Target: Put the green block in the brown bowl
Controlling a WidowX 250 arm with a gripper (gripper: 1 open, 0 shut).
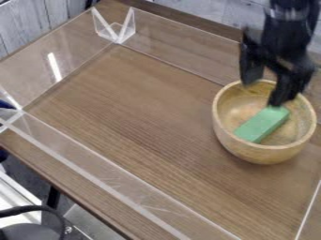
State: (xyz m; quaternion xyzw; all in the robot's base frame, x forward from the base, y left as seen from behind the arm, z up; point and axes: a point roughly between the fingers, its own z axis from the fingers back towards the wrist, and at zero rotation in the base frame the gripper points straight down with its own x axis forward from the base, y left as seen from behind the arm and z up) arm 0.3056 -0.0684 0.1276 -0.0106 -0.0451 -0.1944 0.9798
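While the green block (265,124) lies flat inside the brown bowl (234,137), toward its 7 o'clock wall, the gripper (276,82) hangs above at 12 o'clock, jaws apart and empty. Placement looks done; the step in hand is retreat, needing only a clean lift. Clear acrylic walls (56,68) fence the wooden tabletop (126,112); open room spreads from 7 to 10 o'clock.

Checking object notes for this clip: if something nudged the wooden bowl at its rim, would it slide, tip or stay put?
The bowl looks thick-walled and wide, so it would probably slide on the smooth table rather than tip. It seems rigid wood, unlikely to flex. The green block lying inside might shift.
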